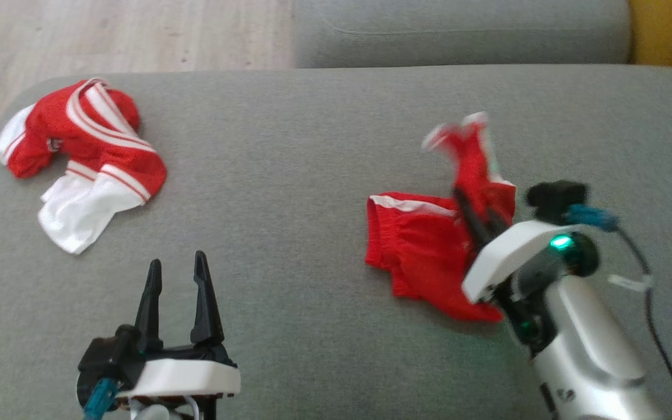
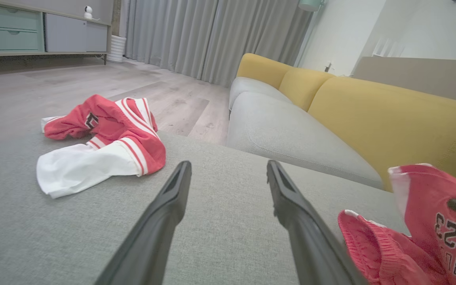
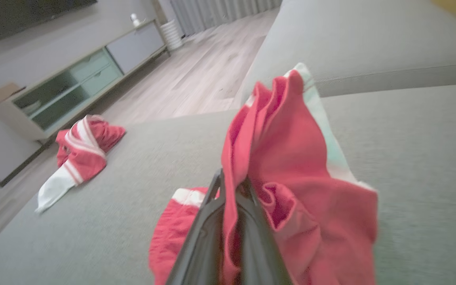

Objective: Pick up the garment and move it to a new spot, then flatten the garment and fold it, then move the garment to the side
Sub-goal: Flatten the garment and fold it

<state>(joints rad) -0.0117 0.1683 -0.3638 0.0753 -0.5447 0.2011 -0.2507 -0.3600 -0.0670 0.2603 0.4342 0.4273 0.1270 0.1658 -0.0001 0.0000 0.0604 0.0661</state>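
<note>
Red shorts with white trim (image 1: 429, 245) lie partly on the grey sofa seat at the right, one leg pulled up into the air. My right gripper (image 1: 469, 204) is shut on that raised fold; in the right wrist view the red cloth (image 3: 287, 158) stands up between my closed fingers (image 3: 212, 213). My left gripper (image 1: 175, 277) rests open and empty at the lower left, fingers pointing up the seat. In the left wrist view the open gripper (image 2: 228, 174) points across the cushion, with the shorts (image 2: 418, 233) at the lower right showing printed lettering.
A second red and white garment (image 1: 82, 157) lies crumpled at the seat's far left corner, near the edge above the wooden floor (image 1: 108, 35). Another grey cushion (image 1: 458, 29) lies beyond. A yellow backrest (image 2: 390, 118) runs along the right. A cable (image 1: 651, 291) hangs off my right wrist.
</note>
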